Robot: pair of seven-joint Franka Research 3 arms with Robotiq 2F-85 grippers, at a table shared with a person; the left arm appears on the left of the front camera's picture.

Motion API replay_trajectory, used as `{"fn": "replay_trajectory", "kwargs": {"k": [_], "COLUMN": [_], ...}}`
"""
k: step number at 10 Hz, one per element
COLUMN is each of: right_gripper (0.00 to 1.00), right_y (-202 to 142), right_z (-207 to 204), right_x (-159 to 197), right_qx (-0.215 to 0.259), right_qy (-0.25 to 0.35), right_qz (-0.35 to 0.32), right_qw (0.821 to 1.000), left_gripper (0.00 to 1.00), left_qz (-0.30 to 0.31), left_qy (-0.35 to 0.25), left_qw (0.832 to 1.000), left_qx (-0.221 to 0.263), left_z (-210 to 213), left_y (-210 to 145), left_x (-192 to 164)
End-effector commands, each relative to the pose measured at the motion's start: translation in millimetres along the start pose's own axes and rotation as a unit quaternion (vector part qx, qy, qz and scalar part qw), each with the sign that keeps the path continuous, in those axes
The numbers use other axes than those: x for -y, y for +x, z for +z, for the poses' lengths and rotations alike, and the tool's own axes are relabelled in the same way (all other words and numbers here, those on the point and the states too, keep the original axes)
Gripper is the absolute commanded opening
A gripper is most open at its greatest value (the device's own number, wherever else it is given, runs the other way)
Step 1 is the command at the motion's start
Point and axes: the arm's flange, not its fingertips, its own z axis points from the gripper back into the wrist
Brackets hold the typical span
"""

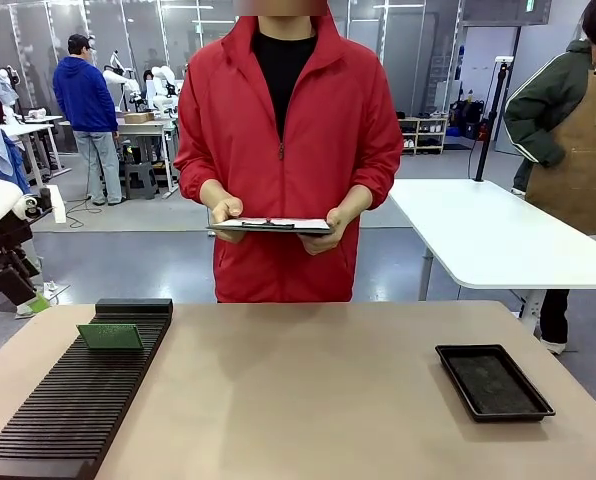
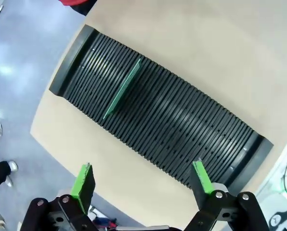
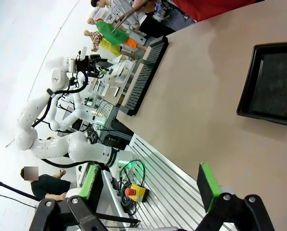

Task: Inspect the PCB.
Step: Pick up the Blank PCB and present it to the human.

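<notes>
Overhead, left hand [image 2: 141,167] and right hand [image 3: 150,167] gape wide; PCB [image 1: 109,336] stands in rack [image 1: 68,410] on tan table [image 1: 308,400].

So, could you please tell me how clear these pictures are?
Front view: sharp, even light, no glare on the table. Left wrist view: wide-angle bend bows the black rack; the green board is crisp. Right wrist view: rolled sideways, far left washed out white.
</notes>
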Motion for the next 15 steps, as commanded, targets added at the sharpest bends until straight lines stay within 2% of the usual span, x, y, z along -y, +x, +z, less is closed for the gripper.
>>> {"fn": "replay_trajectory", "kwargs": {"k": [1,3,4,6,7,8,9,10,12,14,15], "right_gripper": [1.0,1.0,1.0,1.0,1.0,1.0,1.0,1.0,1.0,1.0,1.0], "right_y": [1,1,1,1,1,1,1,1,1,1,1], "right_z": [1,1,1,1,1,1,1,1,1,1,1], "right_x": [0,0,0,0,0,0,0,0,0,0,0], "right_qx": [0.004,0.004,0.004,0.004,0.004,0.004,0.004,0.004,0.004,0.004,0.004], "right_qy": [0.006,0.006,0.006,0.006,0.006,0.006,0.006,0.006,0.006,0.006,0.006], "right_qz": [0.011,0.011,0.011,0.011,0.011,0.011,0.011,0.011,0.011,0.011,0.011], "right_qw": [1.0,1.0,1.0,1.0,1.0,1.0,1.0,1.0,1.0,1.0,1.0], "left_gripper": [1.0,1.0,1.0,1.0,1.0,1.0,1.0,1.0,1.0,1.0,1.0], "left_qz": [0.0,-0.001,-0.052,-0.2,-0.23,-0.238,-0.251,-0.262,-0.265,-0.269,-0.264], "left_qy": [0.009,0.001,0.02,0.014,0.0,-0.01,-0.035,-0.016,-0.024,-0.004,-0.012], "left_qw": [1.0,1.0,0.998,0.979,0.972,0.968,0.964,0.959,0.96,0.958,0.959], "left_qx": [-0.008,0.0,-0.031,-0.033,-0.048,-0.082,-0.085,-0.108,-0.088,-0.103,-0.103], "left_z": [3,1,-10,-35,-47,-67,-86,-104,-130,-152,-159], "left_y": [-2,0,4,11,16,25,31,32,32,30,30], "left_x": [5,0,-2,-16,-25,-37,-45,-52,-61,-60,-60]}}
